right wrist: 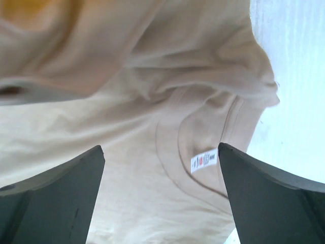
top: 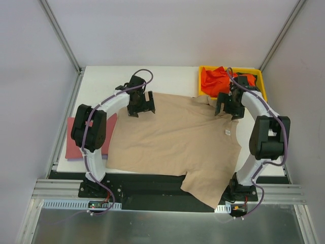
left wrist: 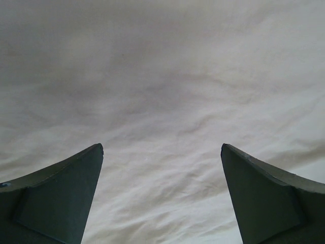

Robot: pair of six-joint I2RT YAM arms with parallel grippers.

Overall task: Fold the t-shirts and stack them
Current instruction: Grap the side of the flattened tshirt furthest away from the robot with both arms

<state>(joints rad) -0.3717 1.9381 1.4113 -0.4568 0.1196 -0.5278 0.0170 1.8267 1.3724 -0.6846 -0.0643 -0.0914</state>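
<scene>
A large tan-beige t-shirt (top: 175, 137) lies spread over the white table, one part hanging over the near edge. My left gripper (top: 141, 104) hovers open over its far left corner; the left wrist view shows only the cloth (left wrist: 162, 91) between the fingers (left wrist: 66, 193). My right gripper (top: 228, 107) is open over the shirt's far right side, above the collar and white label (right wrist: 204, 160). A dusty red shirt (top: 75, 147) lies folded at the left under the left arm. A bright orange shirt (top: 216, 80) is heaped in the tray.
A yellow plastic tray (top: 259, 76) stands at the back right corner. Bare white table (top: 172, 79) runs along the far edge. Metal frame posts and grey walls close the sides.
</scene>
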